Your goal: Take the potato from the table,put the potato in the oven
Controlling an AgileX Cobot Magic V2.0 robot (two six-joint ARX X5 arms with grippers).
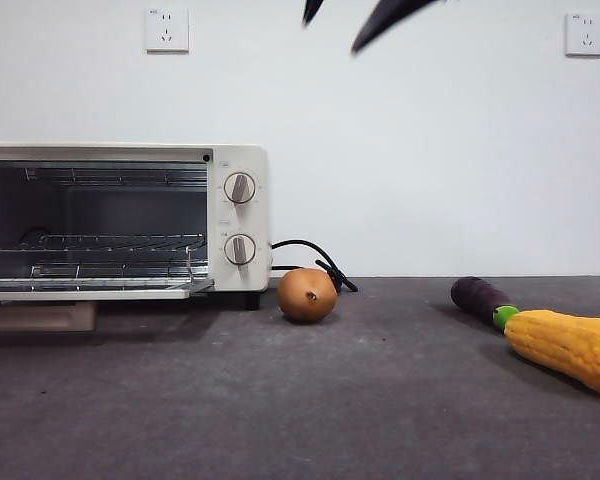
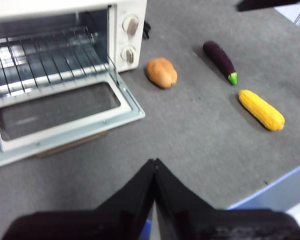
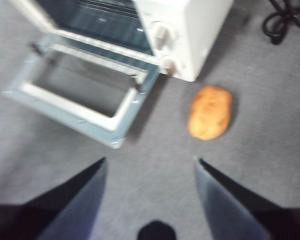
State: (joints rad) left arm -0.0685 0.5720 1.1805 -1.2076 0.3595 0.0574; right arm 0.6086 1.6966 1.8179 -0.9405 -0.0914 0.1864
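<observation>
**Potato on tabletop, oven door down, both grippers empty**

Front view: potato (image 1: 307, 294) sits on the dark grey tabletop (image 1: 380, 400) at centre frame, just right of the toaster oven (image 1: 125, 222), close to its lower right corner and apart from it. Oven fills the left side, door (image 1: 90, 290) dropped flat, wire rack (image 1: 100, 242) visible inside, two round knobs (image 1: 240, 188) on the cream panel. Black cord (image 1: 315, 258) loops out behind the potato. Eggplant (image 1: 480, 296) at lower right, green stem end touching or almost touching the corn cob (image 1: 565, 346) at the far right edge. Two wall sockets at top left (image 1: 167, 30) and top right (image 1: 586, 34). Black gripper tips poke in at top centre (image 1: 380, 18); cannot tell from this view which arm.

Left wrist view: left gripper (image 2: 154, 170) at bottom centre, jaws pressed together, holding nothing, high above the tabletop's near edge. Potato (image 2: 161, 72) upper centre, beside the oven's knob panel (image 2: 130, 37). Eggplant (image 2: 220, 61) and corn (image 2: 261, 109) to the right, well apart from the potato.

Right wrist view (blurred): right gripper (image 3: 150, 187) jaws spread wide, empty, hovering above bare tabletop. Potato (image 3: 210, 112) centre right, past the jaw tips, not touched. Open oven door (image 3: 85, 90) upper left, cord (image 3: 285, 17) coiled at top right.
</observation>
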